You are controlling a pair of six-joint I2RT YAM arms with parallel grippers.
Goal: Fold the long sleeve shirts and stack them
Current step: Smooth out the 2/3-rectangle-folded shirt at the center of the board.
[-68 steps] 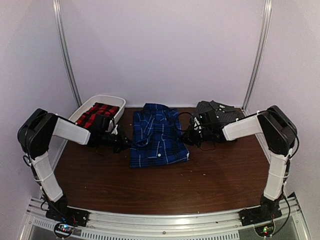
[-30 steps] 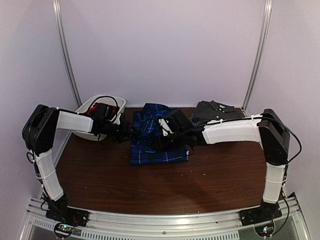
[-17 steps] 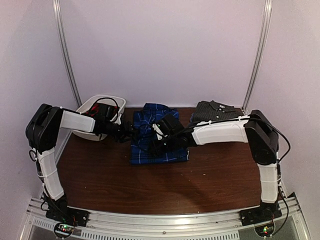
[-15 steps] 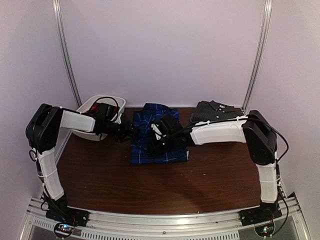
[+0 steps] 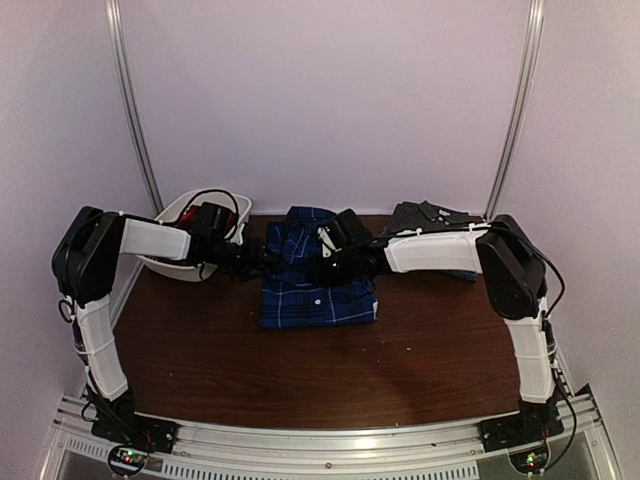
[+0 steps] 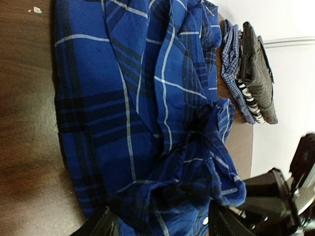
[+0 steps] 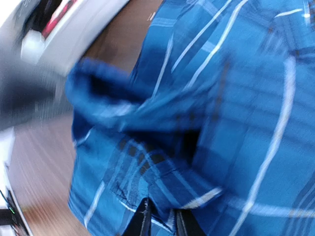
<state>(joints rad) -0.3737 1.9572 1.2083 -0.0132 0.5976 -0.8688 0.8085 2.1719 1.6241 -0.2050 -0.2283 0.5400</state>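
The blue-and-black plaid shirt (image 5: 318, 290) lies partly folded at mid-table. My right gripper (image 5: 320, 266) reaches across it from the right. In the right wrist view its jaws (image 7: 162, 222) stand nearly together, pinching a fold of the blue cloth (image 7: 231, 123). My left gripper (image 5: 266, 256) sits at the shirt's left edge. Its fingers (image 6: 105, 225) stand wide apart, with a raised bunch of blue cloth (image 6: 197, 162) between them. The dark charcoal striped shirt (image 5: 430, 215) lies folded at the back right. A bit of the red-and-black plaid shirt (image 5: 188, 215) shows behind my left arm.
A white plastic tub (image 5: 236, 199) stands at the back left, under my left forearm. The folded dark stack (image 6: 253, 73) lies beyond the blue shirt in the left wrist view. Brown tabletop (image 5: 330, 370) stretches in front of the shirt.
My right gripper slid toward the far side of the blue plaid shirt and its jaws opened slightly. The left arm has hardly moved.
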